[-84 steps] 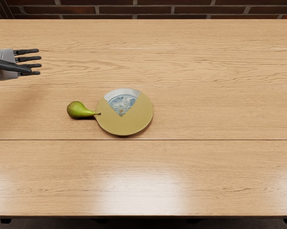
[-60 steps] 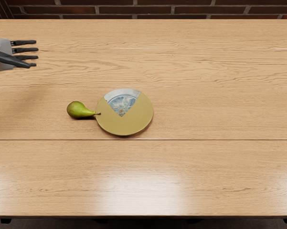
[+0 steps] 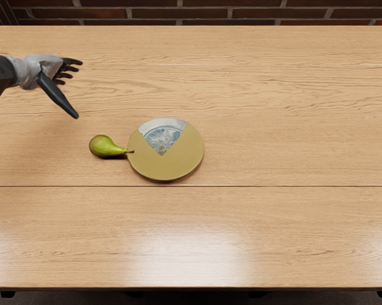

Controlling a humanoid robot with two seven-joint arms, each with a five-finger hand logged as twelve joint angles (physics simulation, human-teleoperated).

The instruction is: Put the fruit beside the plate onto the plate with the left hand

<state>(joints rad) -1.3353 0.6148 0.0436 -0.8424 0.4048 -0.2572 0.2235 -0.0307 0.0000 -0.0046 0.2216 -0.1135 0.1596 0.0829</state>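
Observation:
A green pear [image 3: 103,146] lies on its side on the wooden table, its stem pointing right and touching the rim of a round olive-yellow plate [image 3: 178,162]. The plate has a blue-white patterned wedge at its top. My left hand [image 3: 58,75] hovers at the far left, up and to the left of the pear, well apart from it. Its fingers are spread and hold nothing, with the thumb pointing down toward the pear.
The wooden table [image 3: 273,222] stretches wide to the right and front. A brick wall [image 3: 191,11] runs along the back edge.
The left hand has come further in from the left edge and turned, its thumb now angled down and right. The pear and plate have not moved.

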